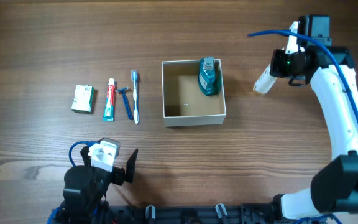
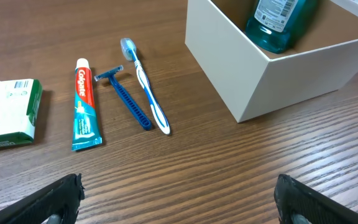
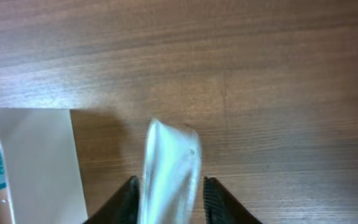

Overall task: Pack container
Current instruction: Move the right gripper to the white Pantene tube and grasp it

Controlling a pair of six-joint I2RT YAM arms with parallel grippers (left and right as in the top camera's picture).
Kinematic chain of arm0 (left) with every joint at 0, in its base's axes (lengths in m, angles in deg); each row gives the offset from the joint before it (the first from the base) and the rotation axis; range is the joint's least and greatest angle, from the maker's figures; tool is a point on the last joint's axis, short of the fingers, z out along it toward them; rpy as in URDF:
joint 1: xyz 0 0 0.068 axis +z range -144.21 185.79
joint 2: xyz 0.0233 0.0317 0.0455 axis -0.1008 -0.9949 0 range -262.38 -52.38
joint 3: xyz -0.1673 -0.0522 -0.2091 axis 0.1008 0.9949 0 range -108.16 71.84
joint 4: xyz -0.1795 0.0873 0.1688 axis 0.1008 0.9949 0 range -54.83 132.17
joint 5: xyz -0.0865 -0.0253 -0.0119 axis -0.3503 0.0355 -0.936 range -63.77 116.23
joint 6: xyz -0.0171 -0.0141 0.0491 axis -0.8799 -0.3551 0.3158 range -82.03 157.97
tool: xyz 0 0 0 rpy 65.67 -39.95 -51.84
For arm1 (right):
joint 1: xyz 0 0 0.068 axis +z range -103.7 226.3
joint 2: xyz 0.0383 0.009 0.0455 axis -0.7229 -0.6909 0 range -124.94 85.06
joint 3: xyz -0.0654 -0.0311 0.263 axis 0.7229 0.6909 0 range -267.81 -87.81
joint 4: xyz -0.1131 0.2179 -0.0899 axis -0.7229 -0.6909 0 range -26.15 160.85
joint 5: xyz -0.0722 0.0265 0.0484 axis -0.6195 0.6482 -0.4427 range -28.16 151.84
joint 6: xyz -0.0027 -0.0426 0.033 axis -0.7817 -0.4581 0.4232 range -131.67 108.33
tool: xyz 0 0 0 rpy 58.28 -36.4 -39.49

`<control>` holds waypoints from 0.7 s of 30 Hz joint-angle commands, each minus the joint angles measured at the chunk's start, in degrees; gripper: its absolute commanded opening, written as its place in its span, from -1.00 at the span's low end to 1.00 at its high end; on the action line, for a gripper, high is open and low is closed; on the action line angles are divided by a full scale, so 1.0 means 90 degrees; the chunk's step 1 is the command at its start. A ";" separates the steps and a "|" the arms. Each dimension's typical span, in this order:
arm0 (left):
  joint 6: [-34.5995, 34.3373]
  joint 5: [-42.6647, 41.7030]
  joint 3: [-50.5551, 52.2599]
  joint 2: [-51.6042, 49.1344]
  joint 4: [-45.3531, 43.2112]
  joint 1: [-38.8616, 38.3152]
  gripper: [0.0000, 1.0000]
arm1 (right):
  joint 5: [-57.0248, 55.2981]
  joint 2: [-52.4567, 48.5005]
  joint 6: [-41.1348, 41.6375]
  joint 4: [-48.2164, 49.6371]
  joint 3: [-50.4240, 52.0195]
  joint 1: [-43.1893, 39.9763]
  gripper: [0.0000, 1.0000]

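The container (image 1: pixel 193 116) is a square white-walled box with a tan inside at the table's middle. A teal mouthwash bottle (image 1: pixel 208 76) lies in its far right corner. My right gripper (image 1: pixel 277 67) is shut on a white translucent tube (image 1: pixel 264 83) just right of the box and above the table. In the right wrist view the tube (image 3: pixel 169 162) sits between the fingers (image 3: pixel 171 202), with the box wall (image 3: pixel 36 162) at left. My left gripper (image 1: pixel 114 163) is open and empty near the front left; it also shows in the left wrist view (image 2: pixel 179 202).
Left of the box lie a toothbrush (image 1: pixel 135 96), a blue razor (image 1: pixel 126 101), a toothpaste tube (image 1: pixel 109 99) and a green-and-white soap packet (image 1: pixel 82 98). The left wrist view shows them too: toothbrush (image 2: pixel 146 87), razor (image 2: pixel 126 98), toothpaste (image 2: pixel 84 104), soap (image 2: pixel 8 113).
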 commanded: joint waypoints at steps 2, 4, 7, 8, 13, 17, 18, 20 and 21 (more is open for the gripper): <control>0.0070 -0.0219 0.0102 0.0058 0.0034 -0.0034 1.00 | 0.0078 -0.0211 0.0289 -0.0199 0.0056 0.0000 -0.91; 0.0073 -0.0219 0.0102 0.0058 0.0034 -0.0034 1.00 | 0.0078 0.0051 0.0401 -0.0415 -0.0070 0.0012 -0.92; 0.0073 -0.0219 0.0102 0.0058 0.0034 -0.0034 1.00 | 0.0078 0.0724 0.0401 -0.0821 -0.0359 0.0148 -0.91; 0.0073 -0.0219 0.0102 0.0058 0.0034 -0.0034 1.00 | 0.0075 0.1032 0.0403 -0.1020 -0.0488 0.0265 -0.91; 0.0070 -0.0219 0.0102 0.0058 0.0034 -0.0034 0.99 | 0.0049 0.2370 0.0437 -0.1477 -0.0763 0.1144 -0.91; 0.0073 -0.0219 0.0102 0.0058 0.0034 -0.0034 0.99 | 0.0000 0.3240 0.0578 -0.1484 -0.0760 0.2166 -0.91; 0.0073 -0.0219 0.0102 0.0058 0.0034 -0.0034 1.00 | 0.0005 0.3262 0.0636 -0.1513 -0.0760 0.2276 -0.91; 0.0070 -0.0219 0.0102 0.0058 0.0034 -0.0034 0.99 | 0.0039 0.3155 0.0896 -0.1613 -0.0746 0.2421 -0.91; 0.0070 -0.0219 0.0102 0.0058 0.0034 -0.0034 1.00 | 0.0083 0.2905 0.0903 -0.1719 -0.0746 0.2521 -0.91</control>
